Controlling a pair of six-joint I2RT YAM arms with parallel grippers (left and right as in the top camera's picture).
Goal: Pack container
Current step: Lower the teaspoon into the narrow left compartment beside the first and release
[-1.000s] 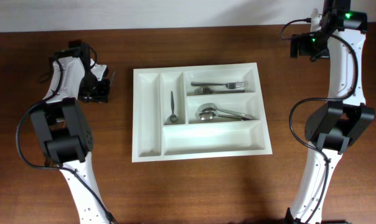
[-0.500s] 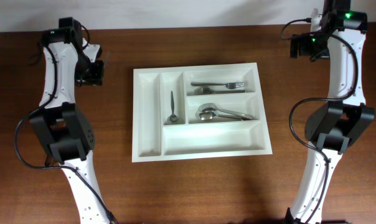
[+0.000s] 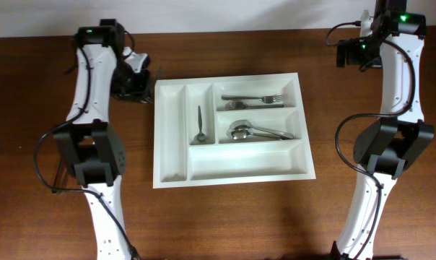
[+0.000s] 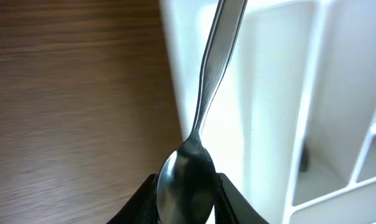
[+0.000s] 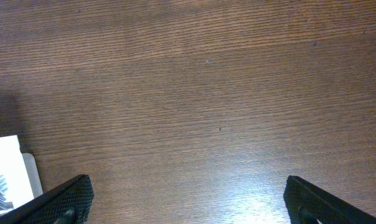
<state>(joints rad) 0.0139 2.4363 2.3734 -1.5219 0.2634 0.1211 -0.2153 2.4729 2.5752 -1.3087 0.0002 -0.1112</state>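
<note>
Clamped tight, that's my left gripper [image 4: 187,202], pinching the bowl of a steel spoon [image 4: 208,87], its handle poking ahead across the left-hand wall of the container [image 3: 172,144]. My right gripper [image 5: 188,205] hangs with jaws wide apart over bare table [image 3: 276,217] at the far right, holding nothing. The container sits flat, mid-table: forks [image 3: 253,99] in the top crosswise bay, serving spoons [image 3: 254,132] in the middle one, one small spoon [image 3: 200,124] in the second narrow slot. The leftmost slot and bottom bay are bare. I reckon this white plastic tray is stiff but light and smooth underneath, so a bump from the handle could skid it. If it needs steadying, the raised outer rim is the place to pinch. Steel's slippery too; gripped by the bowl, it may swivel.
</note>
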